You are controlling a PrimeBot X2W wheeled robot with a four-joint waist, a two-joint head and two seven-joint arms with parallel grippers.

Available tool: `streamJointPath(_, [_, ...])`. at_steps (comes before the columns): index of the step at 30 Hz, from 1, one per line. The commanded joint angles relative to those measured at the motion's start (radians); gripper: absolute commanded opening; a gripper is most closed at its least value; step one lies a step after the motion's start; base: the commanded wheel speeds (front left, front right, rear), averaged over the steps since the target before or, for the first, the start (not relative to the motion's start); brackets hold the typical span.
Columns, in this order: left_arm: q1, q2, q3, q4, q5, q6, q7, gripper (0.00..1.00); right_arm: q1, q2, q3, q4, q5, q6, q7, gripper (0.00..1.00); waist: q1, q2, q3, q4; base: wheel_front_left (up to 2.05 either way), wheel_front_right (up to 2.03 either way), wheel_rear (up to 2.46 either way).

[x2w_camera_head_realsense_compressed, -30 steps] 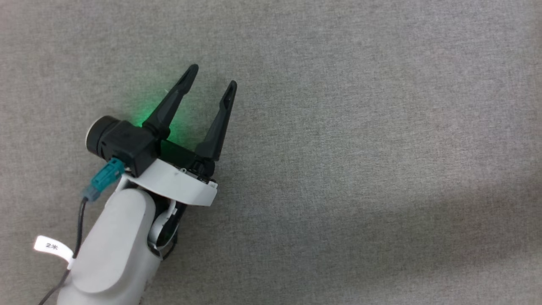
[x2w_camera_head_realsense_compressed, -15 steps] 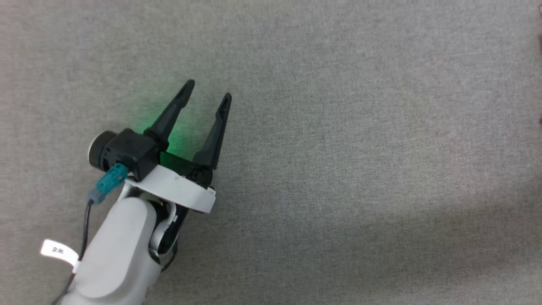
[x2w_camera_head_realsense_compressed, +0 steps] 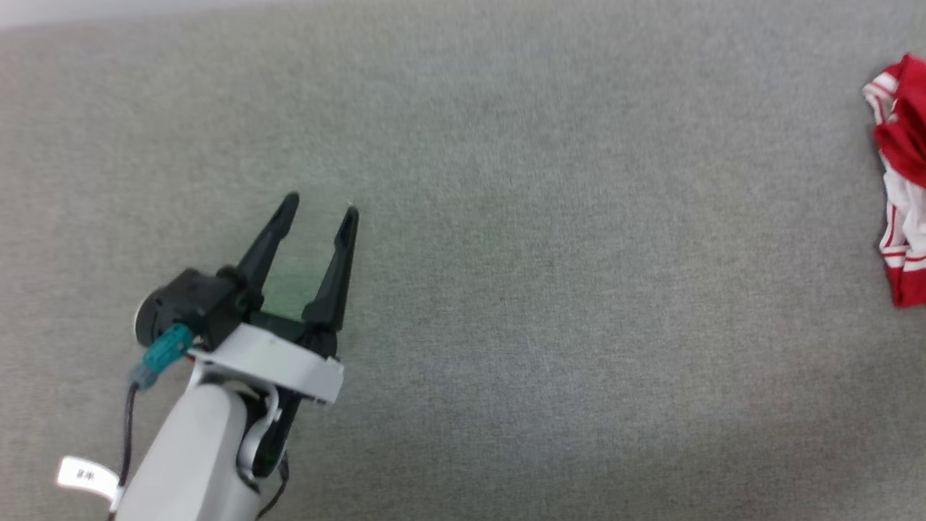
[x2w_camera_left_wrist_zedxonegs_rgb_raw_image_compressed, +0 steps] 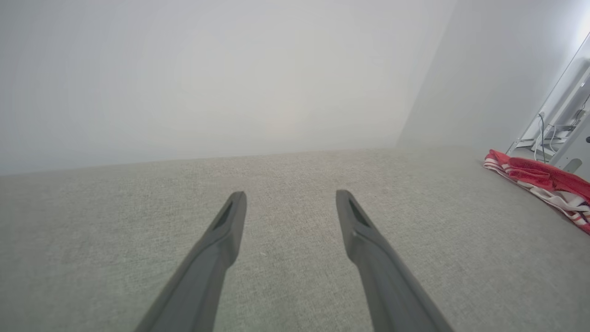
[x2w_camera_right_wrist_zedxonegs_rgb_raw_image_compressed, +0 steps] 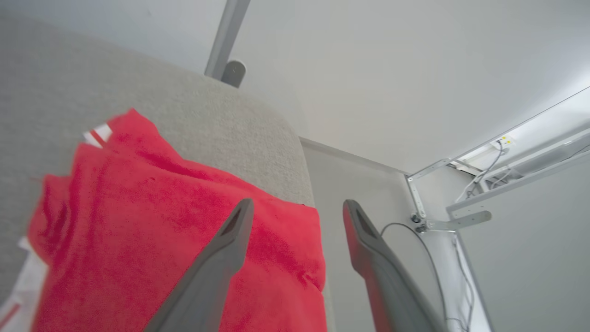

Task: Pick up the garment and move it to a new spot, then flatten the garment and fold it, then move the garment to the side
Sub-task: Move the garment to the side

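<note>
- We see the left gripper (x2w_camera_head_realsense_compressed: 320, 204): two long, tapered, matte dark fingers spread wide, holding nothing, over a grey woven surface (x2w_camera_head_realsense_compressed: 579, 289).
- The right gripper (x2w_camera_right_wrist_zedxonegs_rgb_raw_image_compressed: 298, 204) likewise stands with its fingers parted and nothing between them.
- The garment (x2w_camera_right_wrist_zedxonegs_rgb_raw_image_compressed: 161, 207), soft bright-red cloth with white, red-striped sleeve ends, lies rumpled at the surface's rounded right edge, under the right gripper and well apart from the left gripper.
</note>
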Motion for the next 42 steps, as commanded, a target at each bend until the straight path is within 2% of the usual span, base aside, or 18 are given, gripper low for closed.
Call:
streamJointPath(1, [0.028, -0.002, 0.013, 0.002, 0.002, 0.003, 0.001, 1.0, 0.018, 0.021, -0.025, -0.002, 0.024, -0.002, -0.017, 1.0, 0.0, 0.0, -0.074, 0.019, 0.0, 0.0, 0.0])
streamJointPath(12, [0.2, -0.015, 0.123, 0.004, 0.028, 0.009, 0.001, 1.0, 0.178, 0.157, 0.008, -0.049, 0.124, -0.001, -0.164, 1.0, 0.0, 0.0, -0.254, 0.077, 0.0, 0.0, 0.0])
streamJointPath(18, [0.295, -0.028, 0.17, -0.008, 0.045, 0.023, 0.001, 1.0, 0.312, 0.192, 0.054, -0.116, 0.213, -0.001, -0.225, 1.0, 0.0, 0.0, -0.34, 0.126, 0.0, 0.0, 0.0])
streamJointPath(25, [0.385, -0.019, 0.227, -0.006, 0.047, 0.028, 0.001, 1.0, 0.47, 0.234, 0.073, -0.245, 0.298, -0.001, -0.242, 1.0, 0.0, 0.0, -0.404, 0.154, 0.0, 0.0, 0.0])
streamJointPath(28, [0.428, -0.023, 0.261, -0.022, 0.048, 0.039, 0.001, 1.0, 0.539, 0.261, 0.059, -0.319, 0.306, -0.001, -0.242, 1.0, 0.0, 0.0, -0.421, 0.156, 0.0, 0.0, 0.0])
streamJointPath(42, [0.557, -0.037, 0.322, -0.053, 0.061, 0.023, 0.001, 1.0, 0.814, 0.373, -0.076, -0.588, 0.268, -0.001, -0.242, 1.0, 0.0, 0.0, -0.465, 0.14, 0.0, 0.0, 0.0])
